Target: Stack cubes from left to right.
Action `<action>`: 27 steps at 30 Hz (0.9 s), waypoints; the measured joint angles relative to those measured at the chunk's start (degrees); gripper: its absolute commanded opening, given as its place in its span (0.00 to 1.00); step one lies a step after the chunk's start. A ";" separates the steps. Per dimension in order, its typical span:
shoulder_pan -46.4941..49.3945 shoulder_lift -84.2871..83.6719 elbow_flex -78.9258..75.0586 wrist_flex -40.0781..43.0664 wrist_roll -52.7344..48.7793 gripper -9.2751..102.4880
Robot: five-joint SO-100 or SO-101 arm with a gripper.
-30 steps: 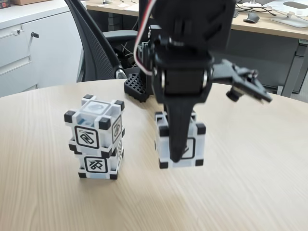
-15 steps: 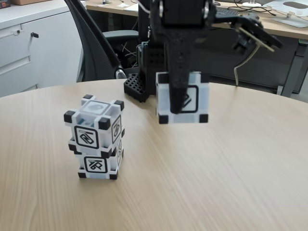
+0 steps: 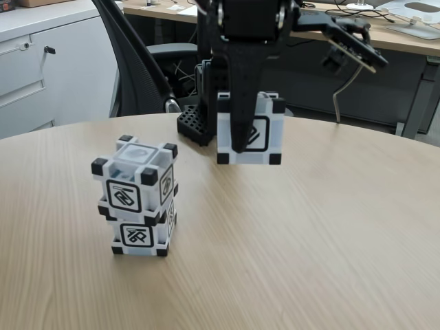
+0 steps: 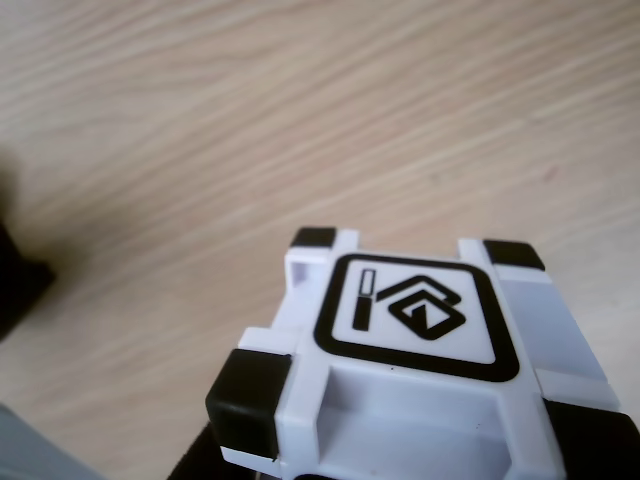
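In the fixed view, the tool (image 3: 242, 141) gripped the third cube (image 3: 260, 132) at upper centre, hanging clear above the table (image 3: 330, 261), presumably high enough to pass over the two-cube stack (image 3: 137, 203) at left.

Grey-white cubes (image 3: 137, 206) w/ black corners, black-framed glyphs; pale woodgrain table (image 3: 330, 234).

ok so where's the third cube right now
In the fixed view the third cube hangs above the table, clamped in the hand, up and right of the two-cube stack.
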 measured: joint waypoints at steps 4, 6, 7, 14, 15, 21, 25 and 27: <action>0.62 0.00 -0.44 0.00 -1.49 0.08; 1.58 0.00 -2.02 0.00 -2.20 0.08; 2.20 0.00 -3.08 0.00 -2.37 0.08; 5.45 0.00 -5.36 0.00 -3.87 0.08; 5.62 0.00 -5.36 0.00 -3.87 0.08; 7.56 0.00 -5.36 0.00 -4.04 0.08; 8.53 0.00 -5.36 0.09 -4.04 0.08; 8.53 0.00 -5.36 0.18 -4.04 0.08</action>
